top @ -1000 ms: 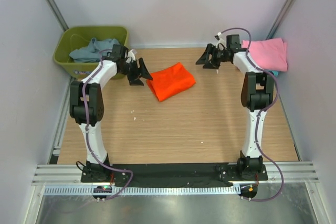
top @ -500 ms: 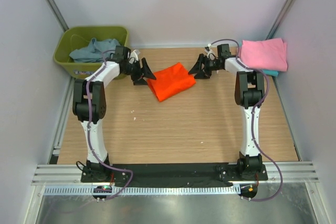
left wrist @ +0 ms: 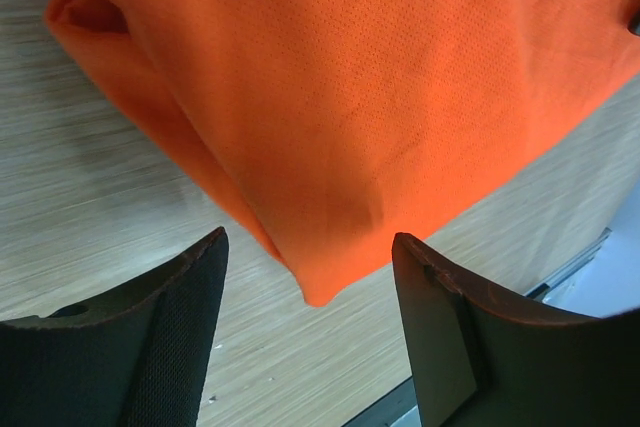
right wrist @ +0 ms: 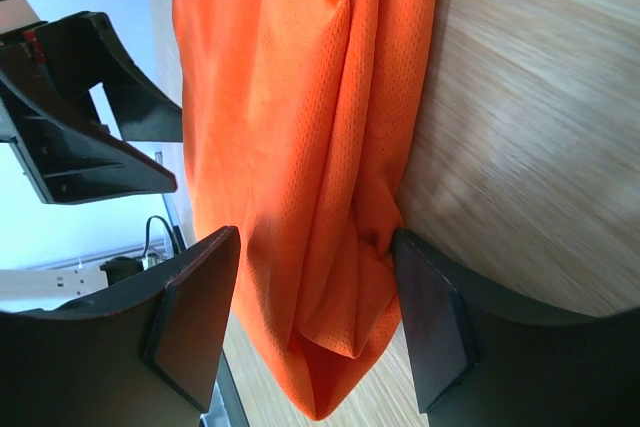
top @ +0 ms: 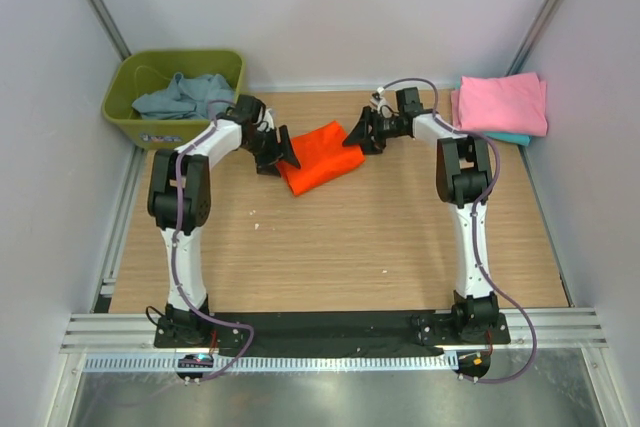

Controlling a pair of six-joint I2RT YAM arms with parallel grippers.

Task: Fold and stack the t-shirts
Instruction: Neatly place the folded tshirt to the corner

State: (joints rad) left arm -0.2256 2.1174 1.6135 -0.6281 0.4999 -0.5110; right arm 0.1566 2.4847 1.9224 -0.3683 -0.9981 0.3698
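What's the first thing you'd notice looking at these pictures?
The bright orange folded cotton t-shirt jumps out, lying near the back of the wooden table, with the left gripper and right gripper open at its two ends. Next come the folded pink t-shirt at the back right and the olive-green plastic tub at the back left, a blue-grey shirt crumpled inside.

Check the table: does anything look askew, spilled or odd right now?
Nothing is spilled or damaged. The folded orange t-shirt lies skewed to the edges of the table, and its end by the right gripper is bunched into loose ridges rather than flat. The blue-grey shirt sits crumpled in the green tub.
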